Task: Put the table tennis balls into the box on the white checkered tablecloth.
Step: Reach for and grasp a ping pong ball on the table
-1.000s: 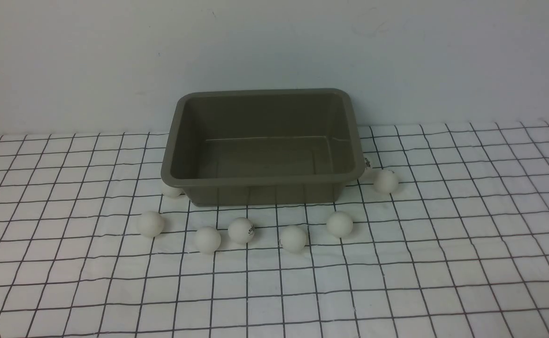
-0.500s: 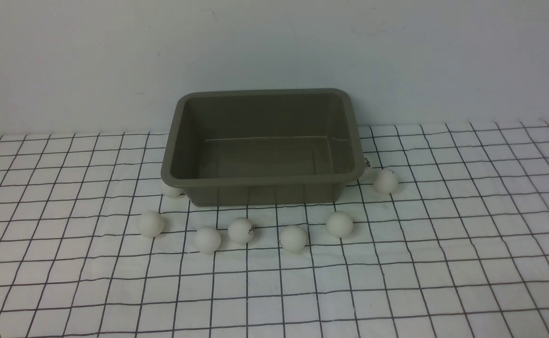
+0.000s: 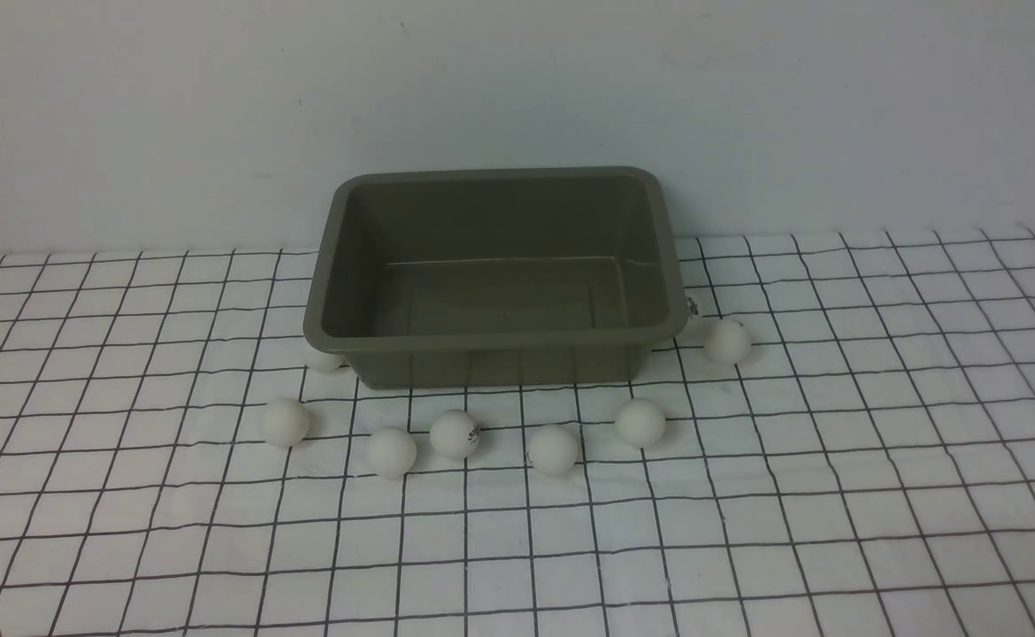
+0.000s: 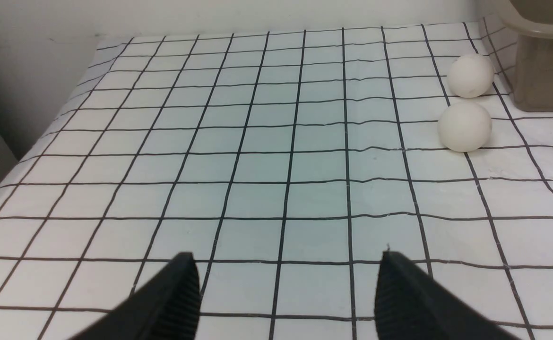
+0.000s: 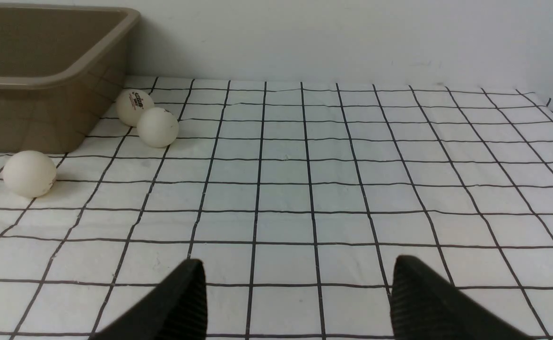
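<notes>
1. Box (image 3: 491, 341) on the checked cloth (image 3: 836, 460) toward the back of the surface, close to the pale wall (image 3: 517, 88), long side toward the robot, open top up.
2. Row of five balls (image 3: 554, 449) on the cloth in front of the box's near wall, loose and uneven, none touching the box; second and third from the left close together, the third with a small dark print.
3. One more ball (image 3: 323, 360) at the box's left front corner, tucked partly under the flared rim and half hidden from the front.
4. Another ball (image 3: 727, 341) off the right front corner, on the cloth, apart from the box; just beside it and nearer the box wall, a printed ball (image 5: 134, 107), clear in the right wrist view, mostly hidden behind the rim from the front.
5. Left hand (image 4: 288, 257) open, black fingers (image 4: 172, 302) spread wide above bare cloth, nothing between them; three balls, one cut off by the right edge, and a corner of the box further off in its view.
6. Right hand (image 5: 298, 260) open as well, low over the cloth, gripping nothing, well apart from the nearest ball.
7. Both hands seen only from their own wrist cameras.
</notes>
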